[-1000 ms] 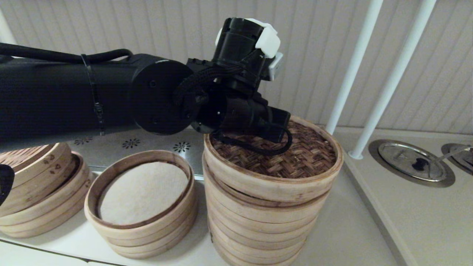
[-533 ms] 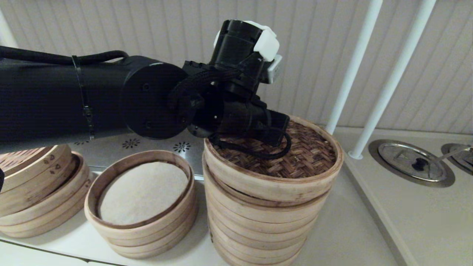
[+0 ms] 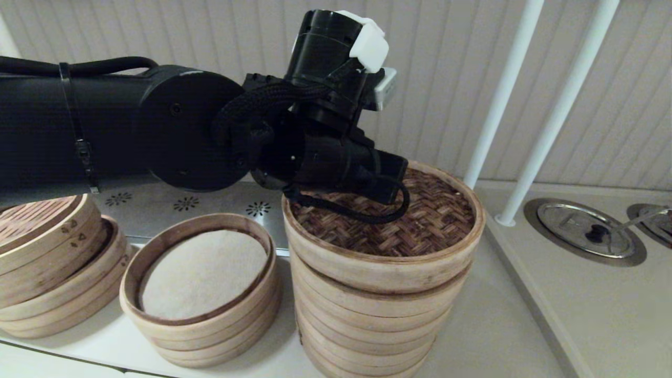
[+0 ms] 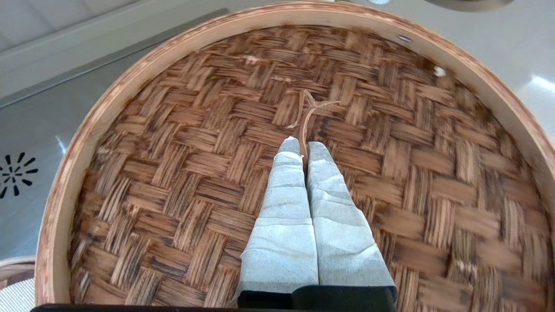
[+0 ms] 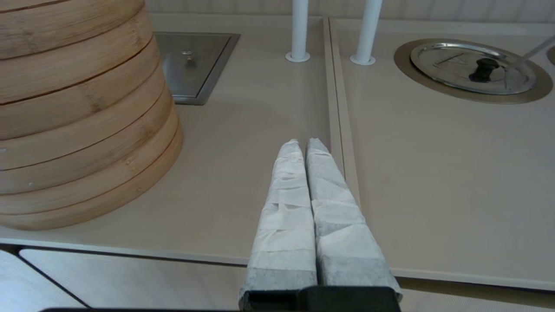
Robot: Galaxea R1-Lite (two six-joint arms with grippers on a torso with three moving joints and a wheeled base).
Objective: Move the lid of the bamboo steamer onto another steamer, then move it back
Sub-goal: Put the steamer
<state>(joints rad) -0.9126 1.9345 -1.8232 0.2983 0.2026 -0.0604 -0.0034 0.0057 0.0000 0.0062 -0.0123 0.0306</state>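
The bamboo steamer lid (image 3: 430, 226), dark woven top inside a pale rim, hangs level just above the tallest stack of pale rings (image 3: 367, 325). My left gripper (image 4: 303, 149) is over the middle of the lid (image 4: 173, 173), shut on its thin bamboo handle loop (image 4: 305, 117). In the head view the black wrist hides the fingers of the left gripper (image 3: 388, 184). My right gripper (image 5: 305, 145) is shut with nothing in it, low over the counter to the right of the tall stack (image 5: 78, 130). The stack's inside is hidden by the lid.
A shorter stack with a whitish liner (image 3: 202, 273) stands left of the tall stack, and a tilted stack with heart marks (image 3: 47, 262) is at the far left. Two white poles (image 3: 493, 105) rise behind on the right. A recessed metal pot lid (image 3: 585, 228) lies at far right.
The left arm has risen and drawn slightly left, taking the lid with it. The lid, tilted on the stack before, is now level and a little higher.
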